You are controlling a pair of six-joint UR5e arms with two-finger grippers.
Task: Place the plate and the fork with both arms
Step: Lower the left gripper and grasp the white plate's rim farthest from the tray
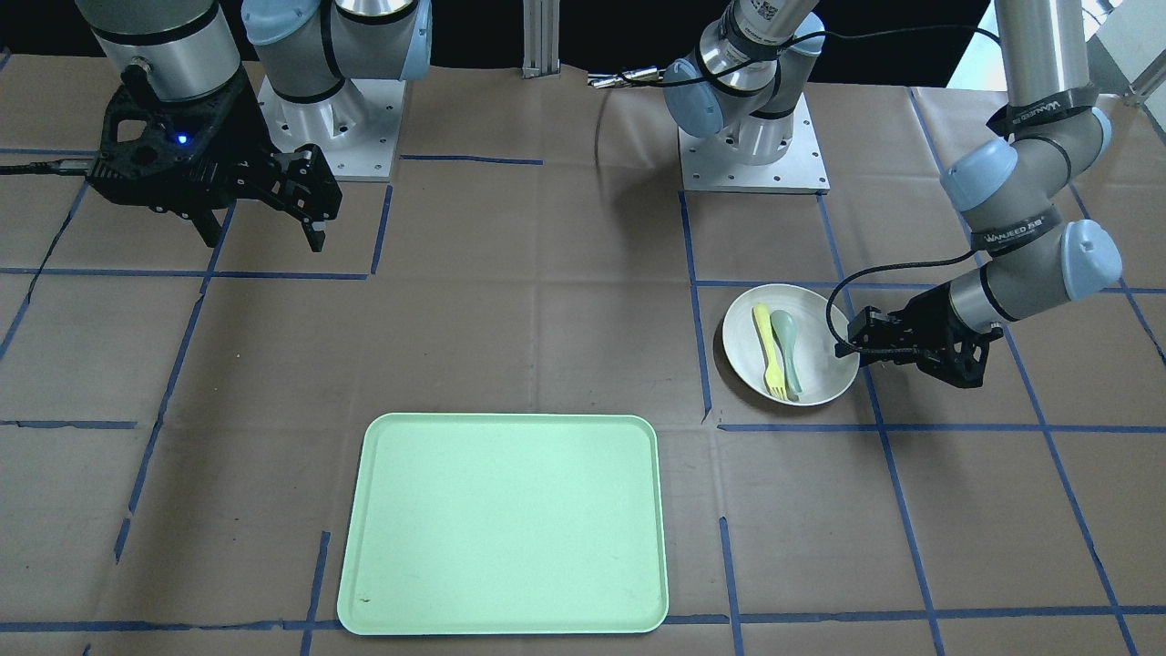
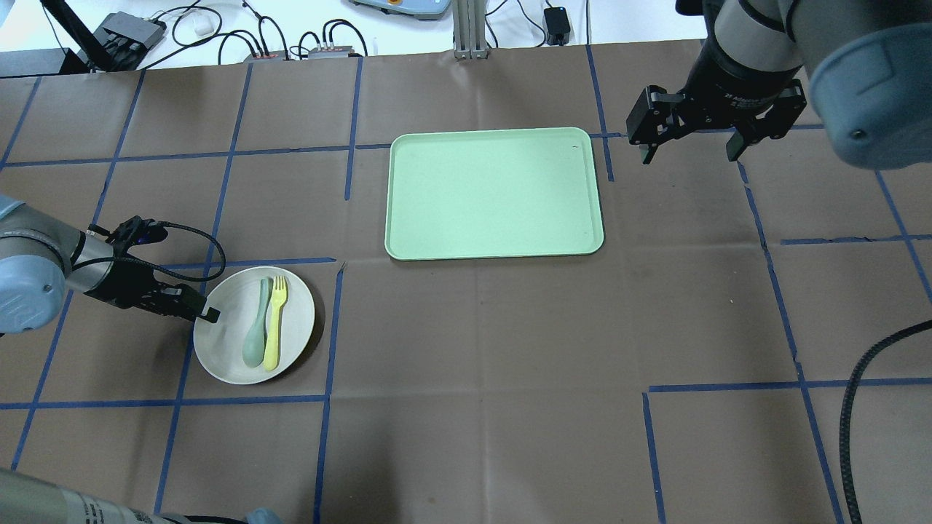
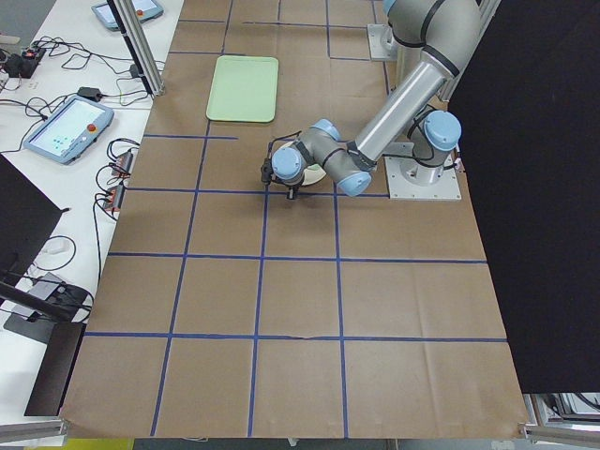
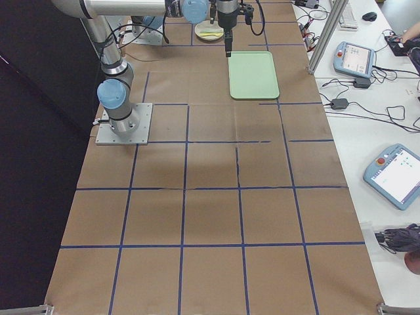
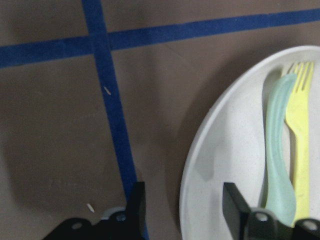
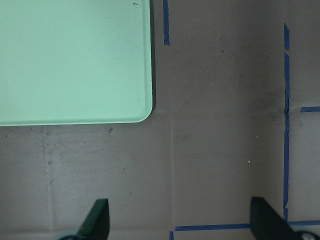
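1. Front-facing view: my left gripper (image 1: 843,349) lies low at the edge of the plate (image 1: 742,339), which sits on the brown surface (image 1: 547,319), well apart from the tray (image 1: 506,519). The fork (image 1: 768,351) and a grey-green spoon (image 1: 789,353) lie side by side in the plate. The tray holds nothing.
2. Overhead view: my right gripper (image 2: 689,149) hangs above the surface just beside the tray's corner, fingers spread, holding nothing.
3. Left side view: my near arm hides most of the plate, so I judge nothing from here.
4. Right side view: the plate is at the far end, beyond the tray. It is too small for detail.
5. Left wrist view: my fingers are spread and straddle the plate's rim, one outside over the surface and one inside. They have not yet pinched. I judge this to be the grasp step. Next I should close on the rim, then lift level so the fork does not slide off on the way to the tray.
6. Right wrist view: both fingers are wide apart over bare surface, with the tray's corner ahead.
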